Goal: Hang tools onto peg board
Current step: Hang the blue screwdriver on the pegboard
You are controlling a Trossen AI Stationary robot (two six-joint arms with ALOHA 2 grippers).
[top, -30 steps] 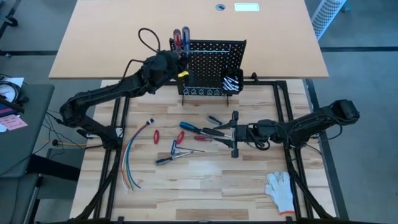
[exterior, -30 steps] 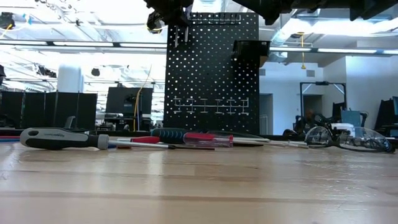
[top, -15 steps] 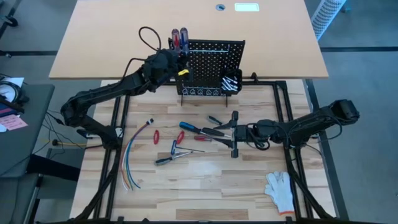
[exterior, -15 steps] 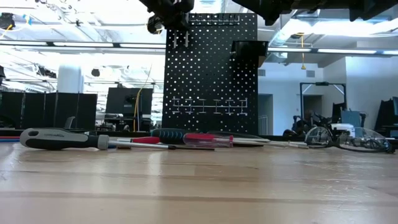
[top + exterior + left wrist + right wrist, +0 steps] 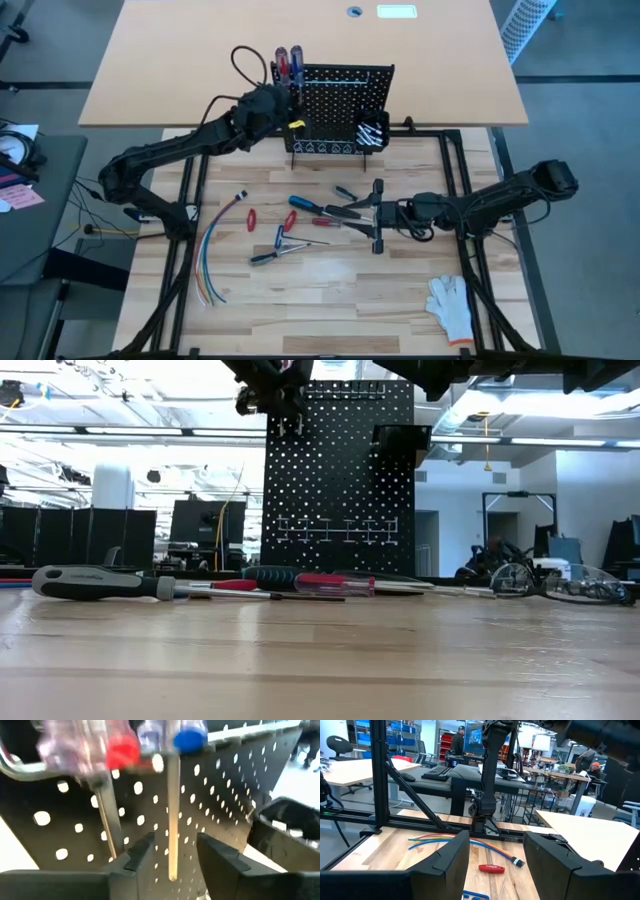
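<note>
A: What sort of place is this?
B: A robotics lab or workshop. Beyond the right tool [image 5: 492,865] stand desks [image 5: 350,769], an office chair [image 5: 339,744], blue storage bins [image 5: 402,727] and monitors [image 5: 474,736], with people [image 5: 457,740] seated at them.
A: Anything else?
B: Ceiling strip lights [image 5: 130,430], more dark screens [image 5: 195,525], and a black frame [image 5: 180,210] around the wooden table [image 5: 330,290]

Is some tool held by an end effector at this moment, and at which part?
Nothing is held. The left end effector stands open around the hanging blue-handled screwdriver shaft, not gripping. The right end effector is open and empty.
</note>
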